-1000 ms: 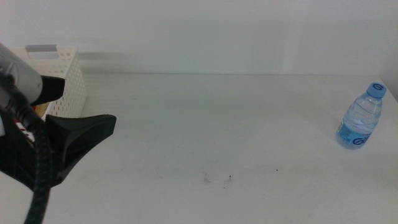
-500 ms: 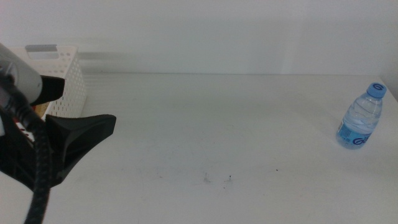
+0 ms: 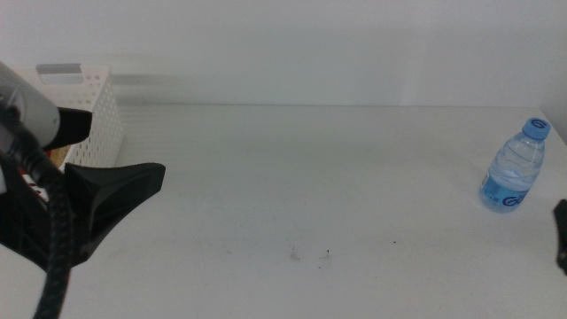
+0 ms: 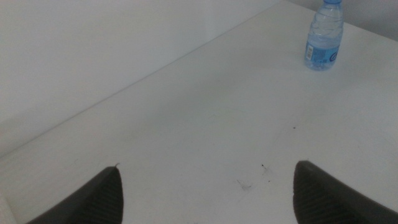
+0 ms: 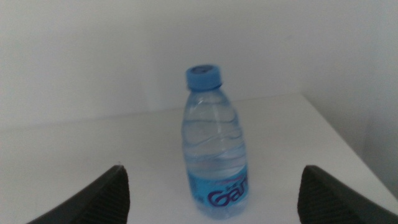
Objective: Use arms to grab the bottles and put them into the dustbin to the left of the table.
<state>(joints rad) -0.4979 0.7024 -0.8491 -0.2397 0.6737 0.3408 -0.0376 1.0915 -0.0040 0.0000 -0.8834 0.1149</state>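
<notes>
A small clear water bottle with a blue cap stands upright at the table's far right. It also shows in the left wrist view and fills the middle of the right wrist view. My right gripper just shows at the right edge, in front of the bottle and apart from it. Its fingers stand wide apart, open and empty. My left gripper hangs at the left beside the dustbin, open and empty, with its fingers spread. Bits of brown and red things show in the dustbin.
The white table runs back to a plain white wall. A few dark specks lie near its front middle. The left arm's black cable hangs at the lower left.
The tip of my right gripper has come into the middle view at the right edge. The left arm and the bottle have not moved.
</notes>
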